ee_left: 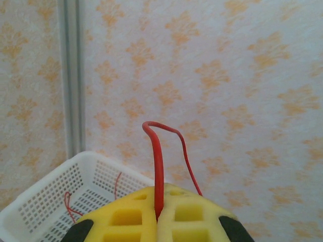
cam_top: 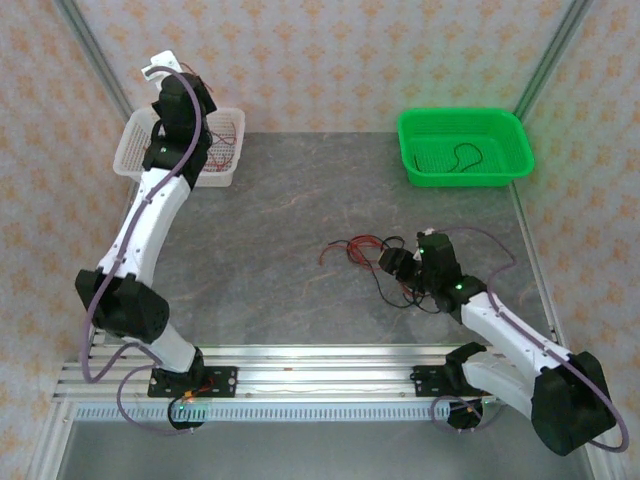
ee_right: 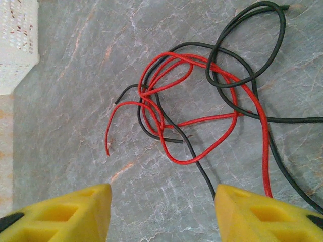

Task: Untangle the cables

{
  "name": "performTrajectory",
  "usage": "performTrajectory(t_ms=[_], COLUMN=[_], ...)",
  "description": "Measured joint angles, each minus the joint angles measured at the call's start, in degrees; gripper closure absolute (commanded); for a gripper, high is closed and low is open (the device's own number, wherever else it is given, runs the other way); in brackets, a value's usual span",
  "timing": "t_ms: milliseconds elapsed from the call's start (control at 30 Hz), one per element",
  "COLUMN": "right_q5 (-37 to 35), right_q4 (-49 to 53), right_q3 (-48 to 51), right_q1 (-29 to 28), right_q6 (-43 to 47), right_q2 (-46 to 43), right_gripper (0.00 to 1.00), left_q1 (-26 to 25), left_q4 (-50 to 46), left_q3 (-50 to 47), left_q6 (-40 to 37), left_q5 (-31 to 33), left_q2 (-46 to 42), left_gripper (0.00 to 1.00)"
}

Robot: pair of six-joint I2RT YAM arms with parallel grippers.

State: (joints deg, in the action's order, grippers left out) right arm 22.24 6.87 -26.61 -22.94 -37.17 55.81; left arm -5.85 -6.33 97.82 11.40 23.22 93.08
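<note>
One grey, veined bench [cam_top: 280, 220] carries everything, with patterned walls around it. Two arms stand at its near edge: the left arm [cam_top: 150, 215] reaches up toward the far left corner, and the right arm [cam_top: 510, 335] bends low toward the middle of the bench.

Next in size are two baskets at the far edge. A green basket [cam_top: 410, 150] sits at the far right with one black wire [cam_top: 465, 157] curled inside. A white basket [cam_top: 222, 178] sits at the far left under the left arm's wrist, and a few thin red strands [ee_left: 68, 206] lie in it.

The cables [cam_top: 365, 248] lie loose on the bench near its middle, just ahead of the right arm's tip and well apart from both baskets. The right wrist view shows them as red and black strands looped through each other [ee_right: 202, 101], with one red end trailing left and black loops spreading to the right.

The right end effector [ee_right: 162, 194] hovers over the bench just short of this snarl, with its yellow fingers [ee_right: 75, 212] wide apart and nothing between them.

The left end effector [ee_left: 157, 201] is raised above the white basket. Its yellow fingers are pressed together on a single red wire [ee_left: 159, 166], which rises from the seam, bends over and hangs down on the right.
</note>
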Motion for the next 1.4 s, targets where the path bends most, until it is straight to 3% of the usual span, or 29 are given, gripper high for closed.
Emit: performTrajectory(t_ms=[367,767,833,900,1000,1267,1400], right_q5=[-0.92,-2.38,-2.78,-3.10,-3.82,-5.62,-6.73], right_q4=[-0.09,-0.94,-1.18,-1.33,-1.29,-0.52,1.03], right_q3=[-0.50,-3.19,-3.93,-4.66,-5.84,-6.84,-7.06], right_q1=[-0.02,-1.49,-2.21,-2.95,-3.87,-4.20,-4.20], right_q6=[-0.87,-2.86,-2.89,-2.89,-2.89,-2.82,-2.58], right_q2=[2.89,8.98,10.14,11.13,12.11,12.92,12.92], right_gripper=[0.44,0.44,0.44,0.44,0.44,0.42,0.41], left_q1=[11.17,18.18,18.60,18.64,18.58,18.60,18.58], left_q4=[7.41,14.36,14.32,14.19,13.40,9.27,8.15], left_q3=[-1.46,-7.13,-7.13,-7.13,-7.08,-1.38,1.20], left_q6=[2.45,8.41,8.57,8.85,9.16,7.65,6.58], left_q5=[-6.56,-14.49,-15.30,-15.63,-15.87,-15.10,-15.15], left_q2=[12.37,24.98,26.60,27.76,28.28,28.30,28.24], left_gripper=[1.00,1.00,0.85,0.61,0.40,0.14,0.11])
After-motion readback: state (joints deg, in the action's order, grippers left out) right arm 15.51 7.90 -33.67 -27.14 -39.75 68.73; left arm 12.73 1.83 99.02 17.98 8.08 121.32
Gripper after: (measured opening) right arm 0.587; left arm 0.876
